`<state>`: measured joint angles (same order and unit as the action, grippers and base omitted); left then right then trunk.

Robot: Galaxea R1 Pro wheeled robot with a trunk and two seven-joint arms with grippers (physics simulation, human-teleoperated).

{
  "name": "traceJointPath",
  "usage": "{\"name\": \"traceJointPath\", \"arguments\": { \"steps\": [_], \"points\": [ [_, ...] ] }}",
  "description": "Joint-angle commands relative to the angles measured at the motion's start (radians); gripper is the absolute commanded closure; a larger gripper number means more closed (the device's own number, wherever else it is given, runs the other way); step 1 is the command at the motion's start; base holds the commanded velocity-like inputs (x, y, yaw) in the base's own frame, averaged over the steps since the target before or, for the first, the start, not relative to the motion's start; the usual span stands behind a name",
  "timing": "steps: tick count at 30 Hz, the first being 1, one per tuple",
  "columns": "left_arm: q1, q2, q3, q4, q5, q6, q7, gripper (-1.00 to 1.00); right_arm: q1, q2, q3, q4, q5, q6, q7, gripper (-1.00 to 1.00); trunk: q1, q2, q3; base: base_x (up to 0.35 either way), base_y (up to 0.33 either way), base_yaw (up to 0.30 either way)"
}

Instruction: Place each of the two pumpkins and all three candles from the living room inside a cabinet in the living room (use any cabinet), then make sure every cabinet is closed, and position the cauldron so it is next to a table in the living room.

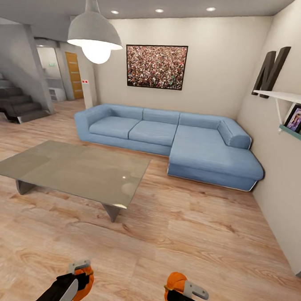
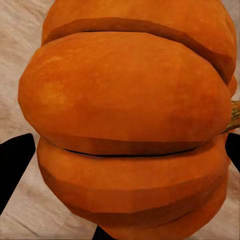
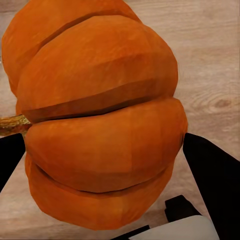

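Low at the front of the head view, both arms ride tucked close to the body, each carrying a pumpkin; the left gripper [image 1: 81, 277] is pinching one pumpkin [image 1: 85, 280], the right gripper [image 1: 180, 289] is pinching the other pumpkin [image 1: 175, 281]; my read is they're held low and in tight so nothing snags while the robot is between places. Left wrist view: orange ribs of the left pumpkin [image 2: 125, 125] sit squarely between the dark fingers [image 2: 15, 165], stem poking off to one side; right wrist view, same story, the right pumpkin [image 3: 100, 125] wedged between black fingers [image 3: 210, 175] over wooden floor [image 3: 215, 60]. Ahead, the table [image 1: 73, 170] stands near the blue sofa [image 1: 169, 136].
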<state>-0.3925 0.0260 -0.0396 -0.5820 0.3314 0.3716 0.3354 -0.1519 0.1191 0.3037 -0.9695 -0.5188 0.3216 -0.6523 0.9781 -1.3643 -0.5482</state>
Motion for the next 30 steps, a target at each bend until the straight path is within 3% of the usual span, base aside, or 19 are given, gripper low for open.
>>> {"name": "traceJointPath", "arguments": {
  "steps": [1,30],
  "points": [
    [0.0,0.0,0.0,0.0,-0.003,0.001,0.004,1.0,0.0,0.0,0.0,0.001,-0.002,-0.001,0.002,1.0,0.0,0.0,0.0,-0.053,0.0,0.276],
    [0.0,0.0,0.0,-0.001,-0.003,0.001,0.004,1.0,0.0,0.0,0.002,0.012,-0.001,-0.001,0.003,1.0,0.0,0.0,0.0,-0.025,0.0,0.281]
  ]
}}
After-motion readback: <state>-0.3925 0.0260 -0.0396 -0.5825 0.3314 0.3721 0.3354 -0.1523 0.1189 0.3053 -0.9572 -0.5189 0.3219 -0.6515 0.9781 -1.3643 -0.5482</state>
